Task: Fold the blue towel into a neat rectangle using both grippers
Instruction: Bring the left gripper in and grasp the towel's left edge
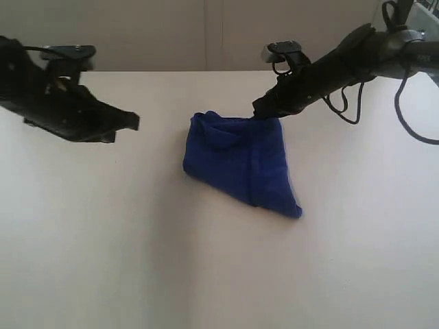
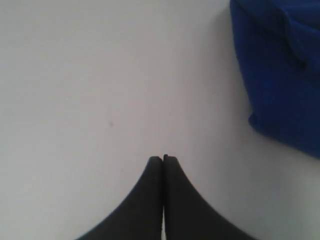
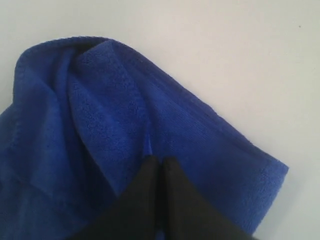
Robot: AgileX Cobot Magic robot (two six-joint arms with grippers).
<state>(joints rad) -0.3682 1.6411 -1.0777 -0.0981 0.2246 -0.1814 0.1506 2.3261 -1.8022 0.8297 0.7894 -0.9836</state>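
Observation:
The blue towel lies bunched and unevenly folded near the middle of the table, with one corner trailing toward the front right. My right gripper sits at the towel's far edge. In the right wrist view its fingers are shut, pinching a fold of the blue towel; a crease runs out from the tips. My left gripper hovers left of the towel, apart from it. In the left wrist view it is shut with nothing between the fingers, and the towel shows only at the frame's edge.
The pale table spreads to the left, right and front of the towel. A wall stands behind its far edge. Black cables hang from the right arm at the back right.

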